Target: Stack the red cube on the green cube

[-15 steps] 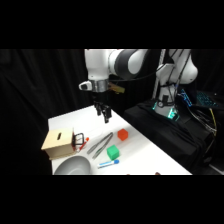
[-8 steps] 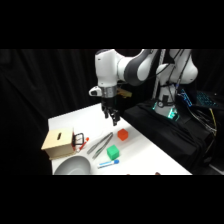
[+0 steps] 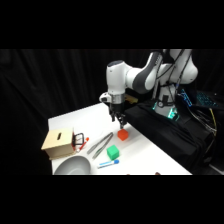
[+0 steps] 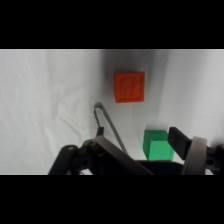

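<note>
From my side view, left to right on the white table [image 3: 65, 120]: tan box [image 3: 58, 142] at the left edge, grey bowl [image 3: 73, 166] at the near edge, metal tongs [image 3: 101, 144], green cube [image 3: 112, 151], red cube [image 3: 122, 134] toward the right edge. Cubes are apart, not stacked. Gripper [image 3: 120, 120] is just above the red cube; can't tell its opening.

Tan box [image 3: 59, 141], metal tongs [image 3: 101, 145] and grey bowl [image 3: 73, 165] on the white table [image 3: 150, 157].
</note>
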